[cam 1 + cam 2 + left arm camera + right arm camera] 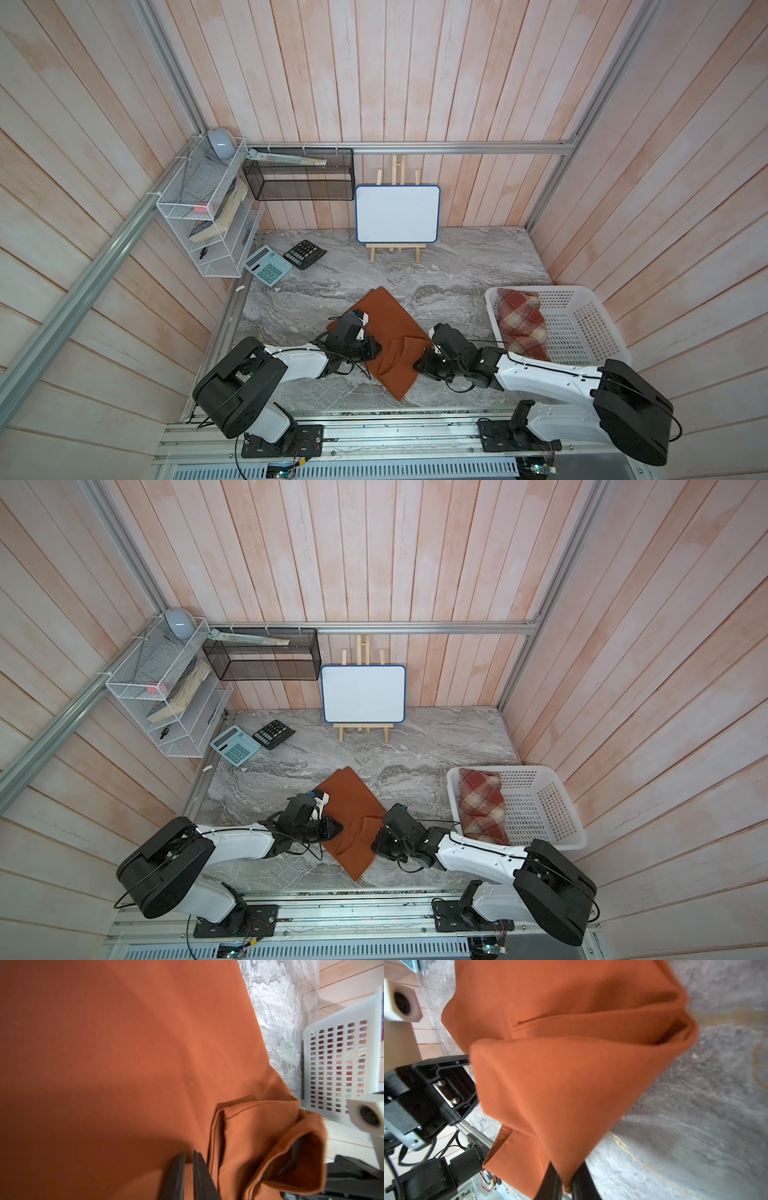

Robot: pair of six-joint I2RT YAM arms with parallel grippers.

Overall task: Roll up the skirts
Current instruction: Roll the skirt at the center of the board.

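Nearest, the right gripper [566,1169] has a lifted, folded flap of the rust-orange skirt [386,324] between its jaws, apparently clamped. The left gripper [188,1157] sits on the same cloth, on the side away from the white lattice basket [582,328]. Its jaws are almost together; whether they pinch fabric I cannot tell. The skirt lies beside the basket and looks light and limp, best taken at hem corners. The plaid skirt [519,324], seemingly thicker, lies bundled inside the basket.
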